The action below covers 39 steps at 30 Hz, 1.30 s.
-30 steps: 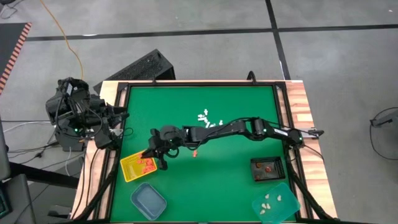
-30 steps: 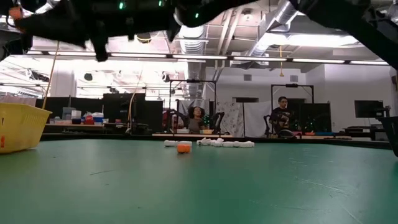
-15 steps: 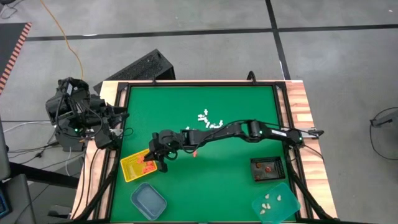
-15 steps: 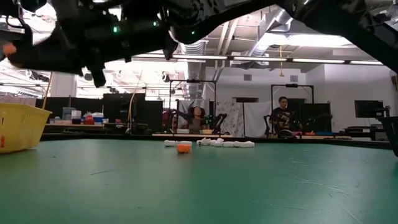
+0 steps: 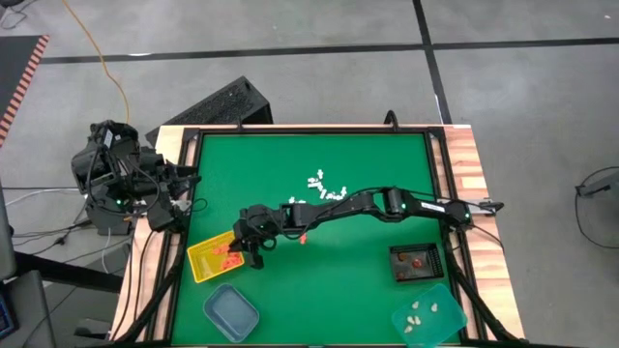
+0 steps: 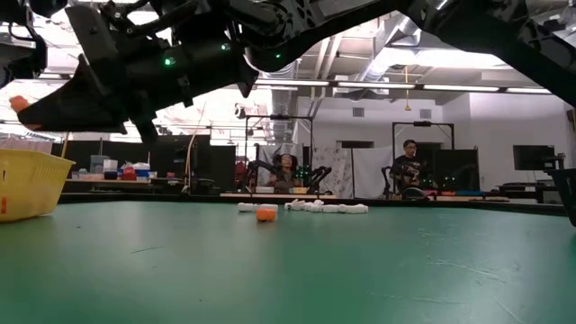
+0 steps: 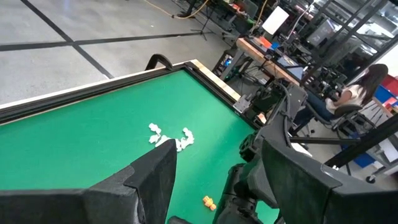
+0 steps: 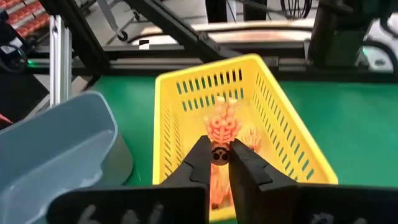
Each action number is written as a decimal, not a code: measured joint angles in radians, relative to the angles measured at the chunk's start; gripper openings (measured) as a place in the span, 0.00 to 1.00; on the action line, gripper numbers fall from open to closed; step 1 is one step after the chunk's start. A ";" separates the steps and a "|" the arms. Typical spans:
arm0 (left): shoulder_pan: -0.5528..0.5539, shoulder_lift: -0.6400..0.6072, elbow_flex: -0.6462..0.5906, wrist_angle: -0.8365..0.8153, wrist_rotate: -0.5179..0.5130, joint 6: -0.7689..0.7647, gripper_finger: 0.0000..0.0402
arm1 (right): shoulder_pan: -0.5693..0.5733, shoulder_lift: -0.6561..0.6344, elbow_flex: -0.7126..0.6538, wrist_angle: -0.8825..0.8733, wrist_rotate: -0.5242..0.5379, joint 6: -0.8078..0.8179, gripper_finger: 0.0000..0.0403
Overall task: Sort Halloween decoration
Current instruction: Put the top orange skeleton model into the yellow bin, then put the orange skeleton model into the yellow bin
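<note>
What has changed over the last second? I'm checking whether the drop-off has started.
The right hand has moved lower at the yellow slotted basket's inner edge. It pinches a small orange trinket above the orange pieces already there; no release is visible. The left hand, loose orange piece, white cluster and other trays stayed put.

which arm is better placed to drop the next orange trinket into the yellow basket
Right. The right gripper already hangs over the yellow slotted plastic basket with a small orange trinket between its fingertips. The left gripper is parked off the table's left edge, open and holding nothing.
</note>
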 joint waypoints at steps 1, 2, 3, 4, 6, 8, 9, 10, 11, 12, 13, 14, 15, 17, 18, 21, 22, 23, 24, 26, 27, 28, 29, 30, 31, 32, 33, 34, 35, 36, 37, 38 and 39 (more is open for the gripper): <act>0.000 0.000 0.000 0.000 0.000 0.000 0.56 | 0.000 0.000 0.000 -0.004 0.000 0.001 0.14; 0.000 0.000 0.000 0.000 0.000 0.000 0.56 | 0.000 0.000 0.000 -0.004 0.000 0.004 0.16; 0.000 0.000 0.000 0.000 0.000 0.000 0.56 | 0.000 0.000 0.000 -0.003 0.000 0.005 0.18; 0.000 0.000 0.000 0.000 0.000 0.000 0.56 | 0.000 0.000 0.000 0.000 0.000 0.006 0.20; 0.000 0.000 0.000 0.000 0.000 0.000 0.56 | 0.000 0.000 0.000 0.000 0.008 0.006 0.22; 0.000 0.000 0.000 0.000 0.000 0.000 0.56 | 0.000 0.000 0.000 0.000 0.013 0.006 0.25; 0.000 0.000 0.000 0.000 0.000 0.000 0.56 | 0.000 0.000 0.000 0.000 0.014 0.006 0.26; 0.000 0.000 0.000 0.000 0.000 0.000 0.56 | 0.000 0.000 0.000 0.000 0.014 0.009 0.27; 0.000 0.000 0.000 0.000 0.000 0.000 0.56 | 0.000 0.000 0.000 0.001 0.014 0.012 0.27; 0.000 0.000 0.000 0.000 0.000 -0.001 0.56 | 0.000 0.000 0.000 0.001 0.014 0.018 0.28; 0.000 0.000 0.000 0.001 0.000 -0.004 0.56 | -0.002 -0.001 0.000 0.000 0.015 0.023 0.28; 0.000 0.000 0.000 0.003 0.000 -0.005 0.56 | -0.005 -0.006 0.000 -0.006 0.015 0.030 0.29; 0.000 0.000 0.000 0.006 0.000 -0.005 0.56 | -0.008 -0.011 0.000 -0.014 0.015 0.037 0.29; 0.000 0.000 0.000 0.010 0.000 0.000 0.56 | -0.017 -0.040 0.000 -0.042 0.015 0.043 0.30; 0.000 0.000 0.000 0.013 0.000 0.003 0.56 | -0.024 -0.065 0.000 -0.077 0.017 0.043 0.30; 0.000 0.000 0.000 0.017 0.000 0.018 0.56 | -0.046 -0.144 0.004 -0.204 0.042 0.042 0.31; 0.000 0.000 0.000 0.017 0.000 0.022 0.56 | -0.052 -0.171 0.004 -0.271 0.047 0.030 0.31; 0.000 0.000 0.000 0.017 0.000 0.026 0.56 | -0.059 -0.197 0.004 -0.349 0.048 0.006 0.31; 0.000 0.000 0.000 0.017 0.000 0.031 0.56 | -0.064 -0.218 0.004 -0.421 0.049 -0.026 0.31; 0.000 0.000 0.000 0.017 0.000 0.042 0.56 | -0.069 -0.264 0.000 -0.583 0.060 -0.115 0.31; 0.000 0.000 0.000 0.017 0.000 0.044 0.56 | -0.068 -0.285 0.000 -0.662 0.068 -0.169 0.31; 0.000 0.000 0.000 0.017 0.000 0.045 0.56 | -0.068 -0.310 0.000 -0.725 0.069 -0.237 0.31; 0.000 0.000 0.000 0.017 0.000 0.045 0.56 | -0.065 -0.338 0.000 -0.794 0.072 -0.306 0.31; 0.000 0.000 0.000 0.017 0.000 0.046 0.56 | -0.061 -0.358 0.000 -0.865 0.082 -0.371 0.31; 0.000 0.000 0.000 0.017 0.000 0.053 0.56 | -0.056 -0.375 0.002 -0.915 0.098 -0.429 0.31; 0.000 0.000 0.000 0.017 0.000 0.061 0.56 | -0.048 -0.390 0.004 -0.952 0.119 -0.482 0.31; 0.000 0.000 0.000 0.018 0.000 0.069 0.56 | -0.041 -0.396 0.004 -0.988 0.141 -0.526 0.31; 0.000 0.000 0.000 0.018 0.000 0.072 0.56 | -0.034 -0.396 0.003 -1.015 0.157 -0.563 0.31; 0.000 0.000 0.000 0.018 0.000 0.078 0.56 | -0.026 -0.394 0.002 -1.023 0.165 -0.588 0.31; 0.000 0.000 0.000 0.018 0.000 0.079 0.56 | -0.019 -0.391 0.001 -1.026 0.169 -0.606 0.31; 0.000 0.000 0.000 0.018 0.000 0.079 0.56 | -0.013 -0.386 0.000 -1.033 0.169 -0.617 0.31; 0.000 0.000 0.000 0.018 0.000 0.079 0.56 | -0.006 -0.375 0.000 -1.035 0.169 -0.624 0.31; 0.000 0.000 0.000 0.018 0.000 0.079 0.56 | 0.001 -0.366 0.002 -1.031 0.169 -0.638 0.31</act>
